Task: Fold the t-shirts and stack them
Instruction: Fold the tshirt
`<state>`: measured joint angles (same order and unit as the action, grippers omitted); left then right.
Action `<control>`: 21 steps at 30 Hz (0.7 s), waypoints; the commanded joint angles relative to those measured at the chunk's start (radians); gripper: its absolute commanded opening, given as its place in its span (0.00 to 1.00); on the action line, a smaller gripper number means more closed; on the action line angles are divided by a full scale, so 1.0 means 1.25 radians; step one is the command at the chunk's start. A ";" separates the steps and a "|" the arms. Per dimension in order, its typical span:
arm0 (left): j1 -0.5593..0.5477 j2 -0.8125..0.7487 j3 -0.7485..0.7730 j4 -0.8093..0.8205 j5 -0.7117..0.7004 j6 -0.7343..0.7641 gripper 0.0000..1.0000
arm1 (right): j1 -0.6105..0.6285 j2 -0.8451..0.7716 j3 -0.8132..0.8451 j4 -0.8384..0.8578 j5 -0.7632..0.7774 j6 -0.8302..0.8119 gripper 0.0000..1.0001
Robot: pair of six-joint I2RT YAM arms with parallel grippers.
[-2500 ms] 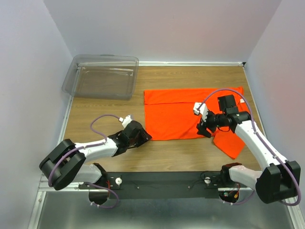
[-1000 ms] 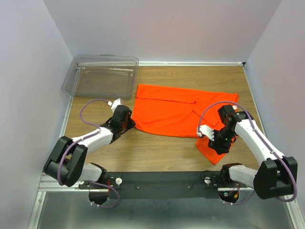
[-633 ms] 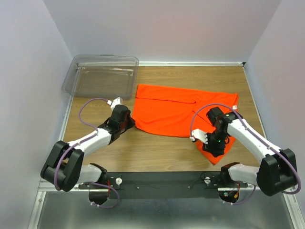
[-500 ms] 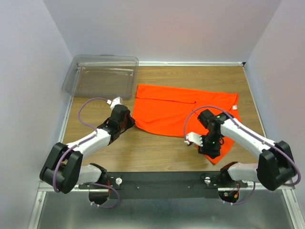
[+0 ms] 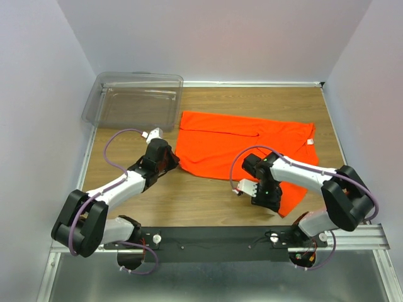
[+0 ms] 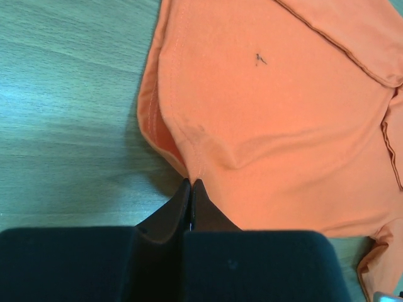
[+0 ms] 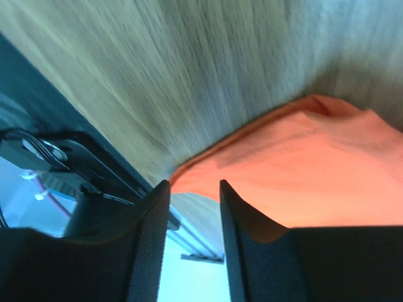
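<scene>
The orange t-shirt [image 5: 242, 141] lies flat on the wooden table [image 5: 208, 201], from the middle toward the right side, with its small white tag [image 5: 310, 142] at the far right edge. The left gripper [image 5: 174, 165] sits at the shirt's near left corner. In the left wrist view its fingers are pressed together on the hem (the cloth puckers into a small ridge right at the tips), and the rest of the t-shirt [image 6: 277, 119] spreads away ahead of it. The right gripper [image 5: 267, 200] is over the shirt's near right corner, fingers parted. In its wrist view orange cloth [image 7: 302, 170] shows beyond the gap, not clamped. A clear plastic bin [image 5: 135, 100] stands at the far left, apart from the shirt.
</scene>
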<state>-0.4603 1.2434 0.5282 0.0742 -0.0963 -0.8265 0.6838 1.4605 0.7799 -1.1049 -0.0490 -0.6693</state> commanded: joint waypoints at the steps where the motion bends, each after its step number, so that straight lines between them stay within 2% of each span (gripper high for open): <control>1: 0.002 -0.019 -0.013 0.019 0.011 0.014 0.00 | 0.033 0.039 0.012 0.018 0.032 0.096 0.43; 6: 0.002 -0.028 -0.019 0.027 0.017 0.007 0.00 | 0.041 0.061 0.024 0.030 0.052 0.176 0.42; 21: 0.004 -0.047 -0.025 0.020 0.021 0.001 0.00 | 0.041 0.093 0.035 0.040 0.063 0.197 0.44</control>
<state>-0.4599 1.1973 0.5117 0.0875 -0.0914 -0.8268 0.7273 1.5642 0.7959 -1.0721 0.0086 -0.4450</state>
